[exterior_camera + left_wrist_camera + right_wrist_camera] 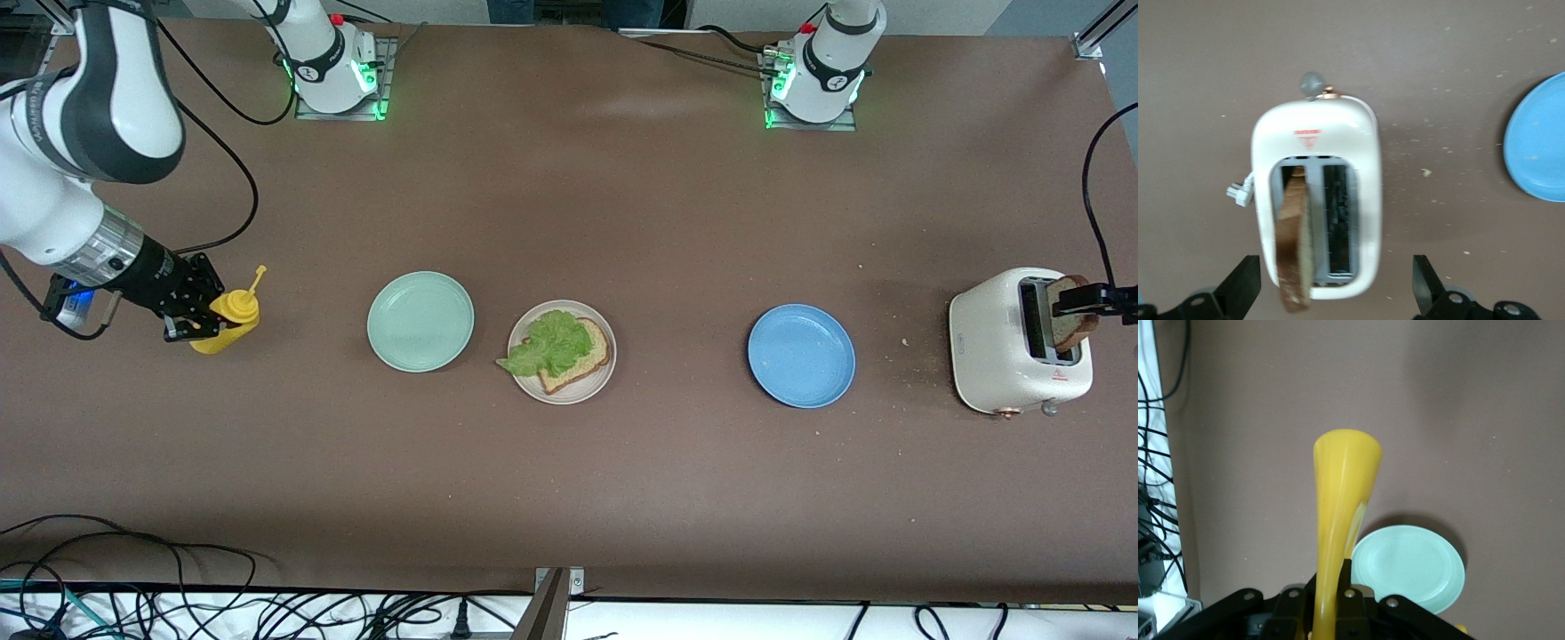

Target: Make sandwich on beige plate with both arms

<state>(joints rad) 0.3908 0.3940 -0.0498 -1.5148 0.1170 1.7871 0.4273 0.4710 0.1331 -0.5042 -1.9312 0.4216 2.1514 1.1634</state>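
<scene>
- Sandwich [564,349]: half built on the beige plate [524,378], between the mint-green plate [420,321] and the blue plate [801,356]; one bread slice [587,357] down, lettuce leaf [549,345] laid on it, no top slice yet.
- Bottom slice turned cornerwise on the plate, one corner aimed at the front camera; leaf stretched toward the right arm's end of the table, tip hanging over the rim.
- Left to do, by judgement: second slice [1073,313] to be carried from the toaster [1005,356] and set on the leaf.
- Second slice standing on edge, sticking up out of one slot, leaning a little, long axis along the slot.
- Left gripper [1337,288] over the toaster, fingers spread wide in the wrist view, astride the slice and not touching it.
- Right gripper [191,313] near the right arm's end of the table, pinching the yellow squeeze bottle [228,322], bottle tipped on a slant.
</scene>
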